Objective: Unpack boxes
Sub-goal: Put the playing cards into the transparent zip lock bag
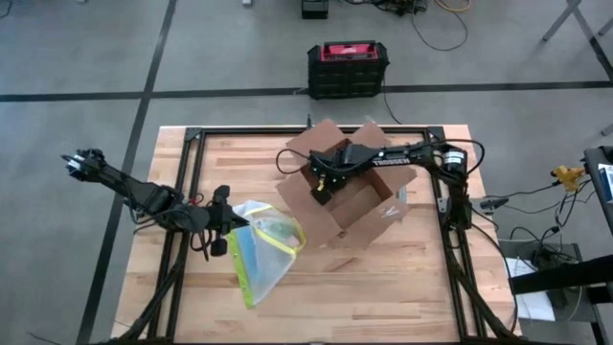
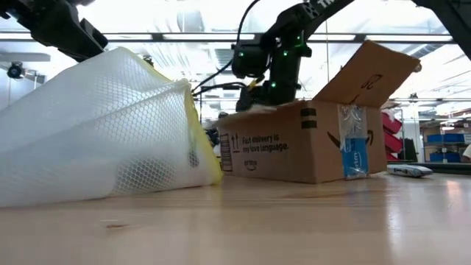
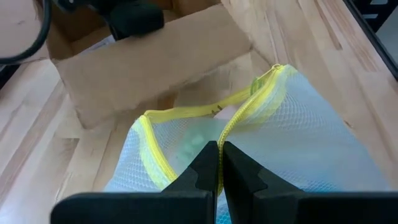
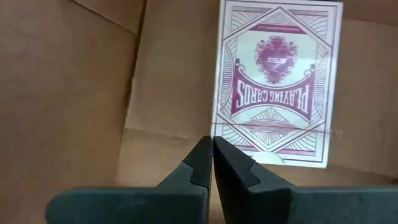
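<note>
Nearest the low camera lies a clear mesh plastic pouch with yellow zipper edging (image 2: 103, 125), resting on the pale wooden butcher-block desk (image 1: 383, 287), outside and just beside the brown corrugated cardboard shipping box (image 1: 350, 196). That box sits around the desk's middle, flaps standing open, tape and printed marks on its side.

Unpacking looks partly done: the pouch is out, but a red-and-white pack of playing cards (image 4: 278, 84) lies flat on the box floor, so at least that seems left to lift out.

Above the box, the right gripper (image 1: 320, 189) reaches down inside, fingers pressed together, holding nothing. The left gripper (image 1: 218, 233) hovers at the pouch's edge, fingers pinching it and holding it up.

Box walls and raised flaps hem in the right arm; bare desk lies open toward the near edge.
</note>
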You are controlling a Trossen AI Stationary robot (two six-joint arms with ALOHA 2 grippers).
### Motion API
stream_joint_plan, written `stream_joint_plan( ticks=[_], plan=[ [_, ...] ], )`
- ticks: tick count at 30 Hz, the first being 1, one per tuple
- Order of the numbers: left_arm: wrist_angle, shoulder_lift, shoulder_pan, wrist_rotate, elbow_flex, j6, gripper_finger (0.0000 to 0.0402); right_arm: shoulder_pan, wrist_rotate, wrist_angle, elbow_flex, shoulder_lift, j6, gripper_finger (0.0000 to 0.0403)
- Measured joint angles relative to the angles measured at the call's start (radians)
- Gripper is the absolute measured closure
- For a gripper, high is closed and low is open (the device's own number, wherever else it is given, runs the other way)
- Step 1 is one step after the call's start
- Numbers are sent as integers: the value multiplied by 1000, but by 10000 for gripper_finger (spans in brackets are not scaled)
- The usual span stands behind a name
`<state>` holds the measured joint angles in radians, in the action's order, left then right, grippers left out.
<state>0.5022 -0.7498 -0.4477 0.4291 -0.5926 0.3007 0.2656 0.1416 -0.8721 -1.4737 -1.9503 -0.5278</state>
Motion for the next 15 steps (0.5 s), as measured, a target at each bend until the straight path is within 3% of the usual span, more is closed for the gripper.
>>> stream_joint_plan(
  ticks=[5, 10, 15],
  plan=[
    [2, 0, 0, -1, 0, 0, 401, 23, 101, -76, -33, 20, 15, 403],
    [1, 0, 0, -1, 0, 1, 401, 37, -7, -36, -43, 29, 84, 403],
    [1, 0, 0, -15, 0, 8, 401, 65, 0, -20, -41, 62, 222, 403]
  ],
)
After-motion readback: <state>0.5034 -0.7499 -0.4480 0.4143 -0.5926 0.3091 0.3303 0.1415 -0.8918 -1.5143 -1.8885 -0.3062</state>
